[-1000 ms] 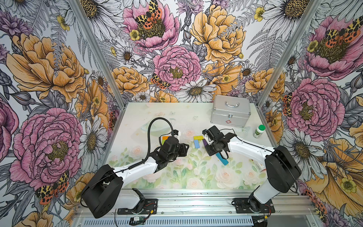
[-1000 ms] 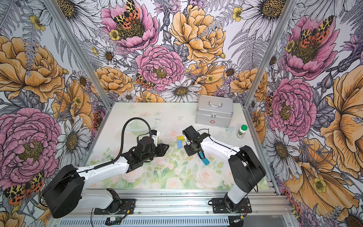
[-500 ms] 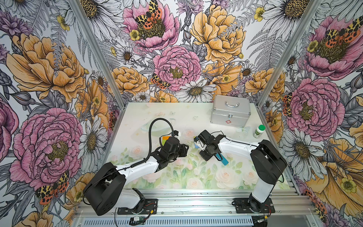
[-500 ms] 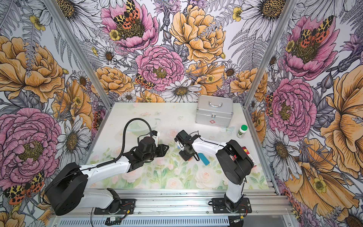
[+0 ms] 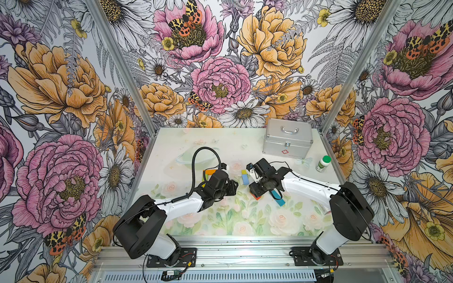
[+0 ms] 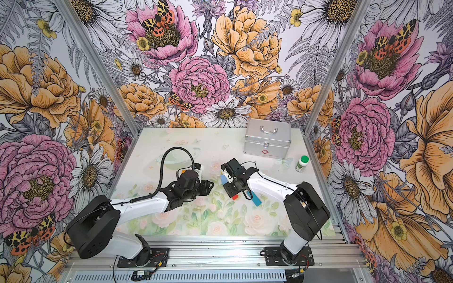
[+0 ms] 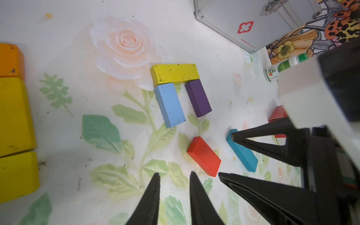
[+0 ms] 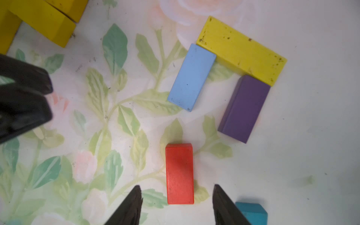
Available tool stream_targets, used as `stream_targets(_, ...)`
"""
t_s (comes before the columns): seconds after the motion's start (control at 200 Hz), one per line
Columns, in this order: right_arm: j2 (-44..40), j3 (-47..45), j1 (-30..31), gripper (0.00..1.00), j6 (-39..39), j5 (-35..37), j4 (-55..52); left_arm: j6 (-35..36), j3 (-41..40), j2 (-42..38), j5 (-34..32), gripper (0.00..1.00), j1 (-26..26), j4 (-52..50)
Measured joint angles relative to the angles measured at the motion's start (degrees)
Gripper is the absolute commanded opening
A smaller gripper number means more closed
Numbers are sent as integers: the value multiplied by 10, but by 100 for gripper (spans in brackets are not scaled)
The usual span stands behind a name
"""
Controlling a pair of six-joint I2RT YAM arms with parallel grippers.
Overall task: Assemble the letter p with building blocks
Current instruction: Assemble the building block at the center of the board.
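Note:
A yellow block (image 8: 241, 50) lies flat with a light blue block (image 8: 191, 77) and a purple block (image 8: 244, 109) butting against its long side, forming an arch. A red block (image 8: 180, 173) lies flat just short of the arch's open end. My right gripper (image 8: 177, 188) is open astride that block's near end, and neither finger touches it. A darker blue block (image 7: 243, 153) lies beside it, partly under the right arm. My left gripper (image 7: 175, 174) hovers near the red block (image 7: 203, 155), open with a narrow gap and nothing in it.
An orange block (image 7: 9, 60) and yellow blocks (image 7: 15, 116) lie grouped off to one side. A flat red box (image 7: 276, 115) peeks out behind the right arm. A silver first-aid case (image 5: 288, 141) and a green-capped white bottle (image 5: 323, 163) stand at the back right.
The right arm has shifted only slightly and its jaws have spread apart, so the red block lies free between them. The left arm has barely moved.

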Motion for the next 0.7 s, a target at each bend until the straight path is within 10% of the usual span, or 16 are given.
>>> stream_targets(0.305,-53,-165,-8,16,170,-31,46,-14,36,82,37,25,-9,33)
stream_targets(0.7,-43,-191,-21,4,255,-54,125,-19,64,137,63,12,-20,50)
